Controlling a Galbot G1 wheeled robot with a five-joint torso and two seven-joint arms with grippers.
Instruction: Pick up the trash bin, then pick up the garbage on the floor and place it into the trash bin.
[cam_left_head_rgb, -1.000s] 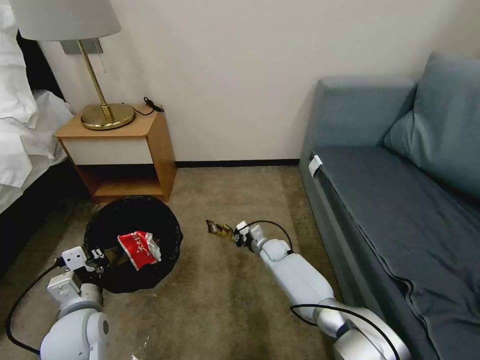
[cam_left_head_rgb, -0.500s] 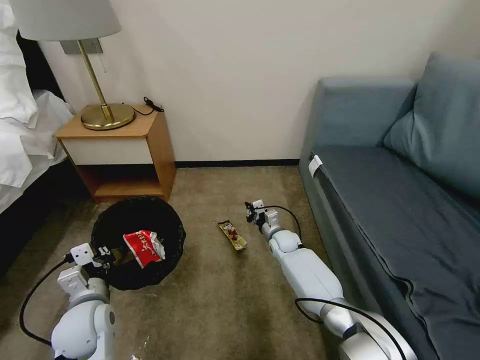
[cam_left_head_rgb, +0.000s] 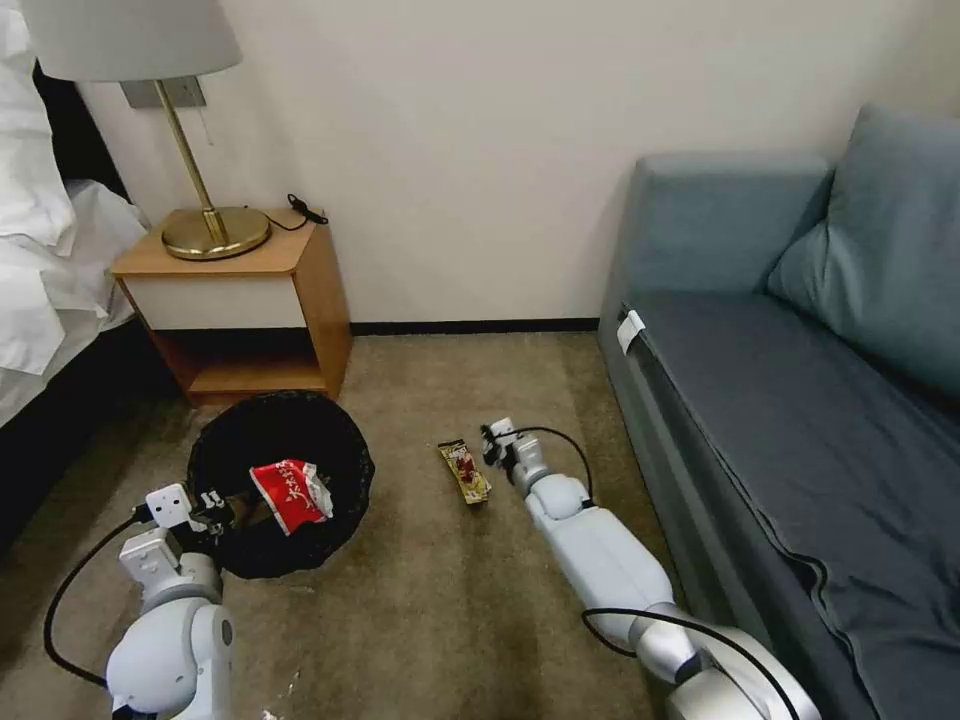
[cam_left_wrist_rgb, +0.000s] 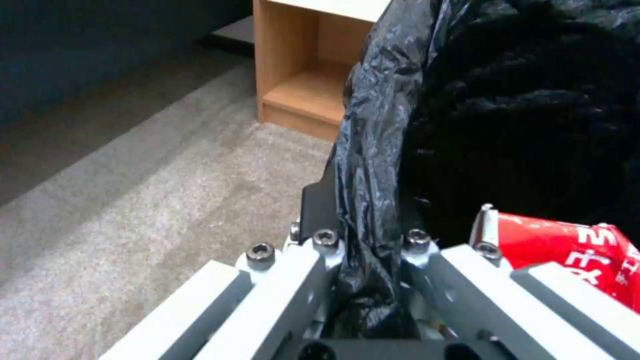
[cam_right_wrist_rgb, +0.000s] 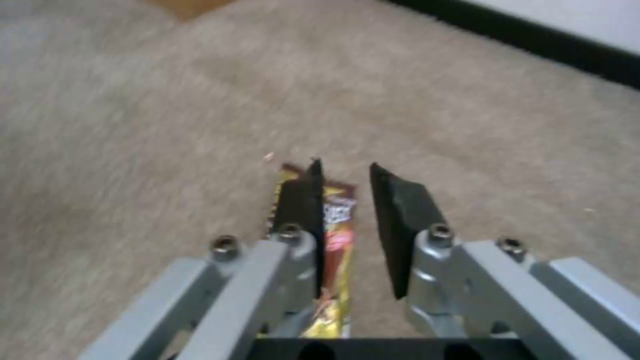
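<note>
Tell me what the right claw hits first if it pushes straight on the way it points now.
Probably the carpet: the open right claw slants down over the bar wrapper, which lies partly under one finger, so that finger may touch it first; depth is unclear.

Right tool released bar wrapper, now on carpet; tool hovers just beside it, parted.

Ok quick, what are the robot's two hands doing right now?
Left gripper: jaws shut on the trash bin, pinching its black bag rim.
Right gripper: jaws open, holding nothing, right above the bar wrapper on the carpet.
</note>
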